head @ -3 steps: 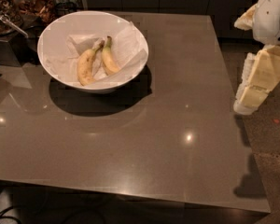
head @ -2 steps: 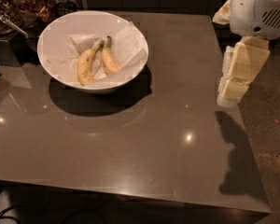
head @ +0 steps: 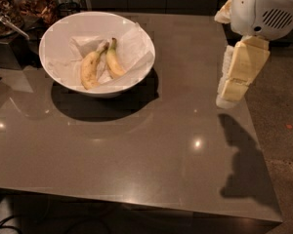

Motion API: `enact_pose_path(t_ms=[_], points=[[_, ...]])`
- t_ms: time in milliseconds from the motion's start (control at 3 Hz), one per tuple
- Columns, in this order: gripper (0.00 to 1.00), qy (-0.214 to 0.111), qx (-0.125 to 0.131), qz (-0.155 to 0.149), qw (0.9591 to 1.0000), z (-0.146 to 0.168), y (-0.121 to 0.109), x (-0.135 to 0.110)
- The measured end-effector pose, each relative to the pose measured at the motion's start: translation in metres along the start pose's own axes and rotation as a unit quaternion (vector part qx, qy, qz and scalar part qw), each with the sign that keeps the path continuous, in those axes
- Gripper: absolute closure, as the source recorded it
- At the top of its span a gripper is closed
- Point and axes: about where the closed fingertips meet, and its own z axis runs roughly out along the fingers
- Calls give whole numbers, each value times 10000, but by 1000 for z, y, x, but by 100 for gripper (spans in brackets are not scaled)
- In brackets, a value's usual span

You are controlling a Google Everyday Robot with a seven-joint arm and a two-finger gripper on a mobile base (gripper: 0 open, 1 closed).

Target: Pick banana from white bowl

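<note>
The white bowl (head: 58, 38) stands at the back left of the grey table, lined with crumpled white paper. Two bananas lie in it side by side. The banana (head: 115, 63) is the slim, curved one on the right, with its greenish stem pointing to the back. A plumper, speckled yellow banana (head: 89, 69) lies to its left. My gripper (head: 227, 99) hangs pointing down over the table's right edge, well to the right of the bowl and holding nothing. The white arm housing (head: 263, 6) is above it.
Dark containers with brownish contents (head: 34, 4) and a metal utensil (head: 12, 27) stand at the back left behind the bowl. The table's right edge (head: 256, 145) meets speckled floor (head: 283, 130). The gripper's shadow falls on the table's front right corner.
The arm and gripper have moved left, from beyond the table's right edge to over it, nearer the bowl. The bowl and the bananas have not moved.
</note>
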Motion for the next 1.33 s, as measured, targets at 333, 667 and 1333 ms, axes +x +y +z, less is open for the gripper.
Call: enact_pose_path(t_ms=[333, 667, 1333], points=[[0, -65, -138, -75, 9999, 18, -12, -40], [0, -56, -422, -362, 9984, 39, -28, -87], [0, -343, -371, -179, 9986, 45, -39, -109]])
